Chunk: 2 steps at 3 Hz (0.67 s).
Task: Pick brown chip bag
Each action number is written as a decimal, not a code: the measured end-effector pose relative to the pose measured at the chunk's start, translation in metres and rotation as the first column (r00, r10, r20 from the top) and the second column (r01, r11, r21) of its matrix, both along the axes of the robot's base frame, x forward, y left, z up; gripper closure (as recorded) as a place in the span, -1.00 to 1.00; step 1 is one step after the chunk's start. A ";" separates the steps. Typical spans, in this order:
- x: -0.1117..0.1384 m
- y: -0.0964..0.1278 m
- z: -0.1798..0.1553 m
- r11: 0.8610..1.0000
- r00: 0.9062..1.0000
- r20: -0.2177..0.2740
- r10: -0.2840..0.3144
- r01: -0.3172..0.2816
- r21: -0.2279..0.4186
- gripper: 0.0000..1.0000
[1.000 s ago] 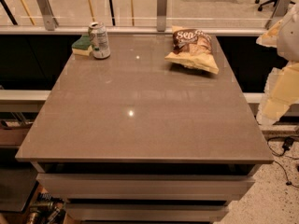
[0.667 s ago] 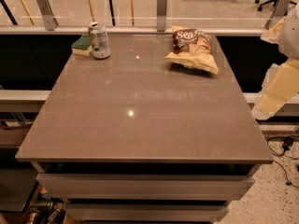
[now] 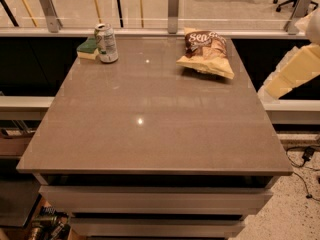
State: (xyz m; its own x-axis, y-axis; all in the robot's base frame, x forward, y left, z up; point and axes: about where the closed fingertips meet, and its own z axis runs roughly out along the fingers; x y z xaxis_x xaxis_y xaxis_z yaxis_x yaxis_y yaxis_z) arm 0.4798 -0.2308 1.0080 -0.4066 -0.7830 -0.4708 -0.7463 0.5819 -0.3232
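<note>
The cream-coloured arm (image 3: 295, 71) at the table's 3 o'clock side has swung since a second ago, and its blocky link now slants down toward the table (image 3: 150, 134) edge. Nothing on the table has shifted. The pincer (image 3: 274, 86) is near the upper end of that link, just off the right edge and well apart from the bag. I cannot tell whether it stands wide or narrow.

The brown chip bag (image 3: 206, 53) lies flat at about 1 o'clock on the table, near the far edge. It is a crinkly, puffed pouch with a dark brown top bearing white "Sea" lettering. The lower part is tan-yellow and pictures chips, and its sealed end points toward 4 o'clock.

At 11 o'clock a metal can (image 3: 106, 43) stands upright (pale label, shiny rim). A green-and-yellow sponge (image 3: 88, 48), a soft rectangular block, sits just beside it on the far left.

The table top is smooth, glossy grey-brown and square-cornered, with small ceiling-light glints. Pale flat-fronted drawers (image 3: 150, 199) sit beneath it.
</note>
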 end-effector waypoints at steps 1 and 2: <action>0.023 -0.002 0.014 0.982 0.992 0.024 -0.125 0.120 0.147 -1.00; 0.042 -0.002 0.020 0.945 0.969 -0.002 -0.246 0.240 0.224 -1.00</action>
State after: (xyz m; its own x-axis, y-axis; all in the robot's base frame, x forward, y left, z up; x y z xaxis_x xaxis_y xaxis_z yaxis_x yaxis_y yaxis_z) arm 0.5219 -0.2329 1.0276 -0.5572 -0.5373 -0.6332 -0.5666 0.8034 -0.1831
